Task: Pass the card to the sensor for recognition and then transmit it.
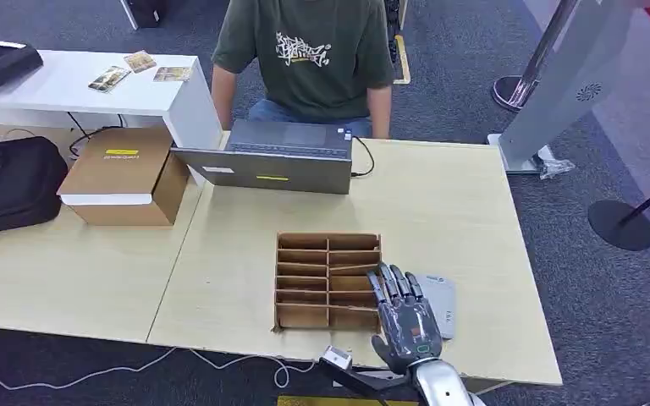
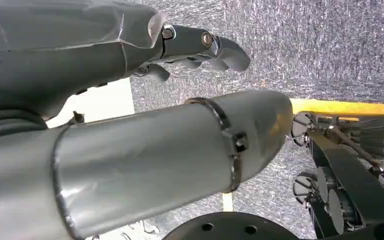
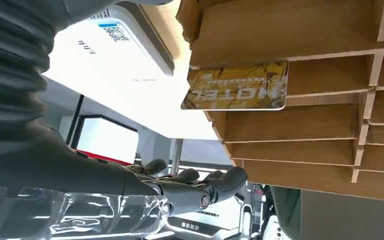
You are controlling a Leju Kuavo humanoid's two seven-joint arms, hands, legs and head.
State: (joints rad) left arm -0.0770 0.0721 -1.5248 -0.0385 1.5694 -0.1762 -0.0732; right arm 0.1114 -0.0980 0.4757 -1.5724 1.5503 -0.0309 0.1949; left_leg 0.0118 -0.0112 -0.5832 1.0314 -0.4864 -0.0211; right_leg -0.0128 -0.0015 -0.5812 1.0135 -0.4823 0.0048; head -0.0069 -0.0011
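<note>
A gold hotel card (image 3: pixel 237 86) sticks out of a slot in the brown slotted cardboard rack (image 1: pixel 305 279); from the head it shows as a thin slanted edge (image 1: pixel 351 269) in the rack's right column. The flat white card sensor (image 1: pixel 440 303) lies on the table just right of the rack, and its white body (image 3: pixel 110 55) is close by in the right wrist view. My right hand (image 1: pixel 402 317) hovers between rack and sensor, fingers stretched forward and apart, holding nothing; its fingers (image 3: pixel 195 187) stop short of the card. My left hand (image 2: pixel 195 47) hangs over grey carpet, empty.
A person in a green shirt (image 1: pixel 305 51) sits behind a grey laptop (image 1: pixel 275 161) at the table's far edge. A cardboard box (image 1: pixel 123 173) and a black bag (image 1: pixel 8 182) stand on the left. More cards (image 1: pixel 140 61) lie on a white side table. Stanchion bases (image 1: pixel 618 222) stand right.
</note>
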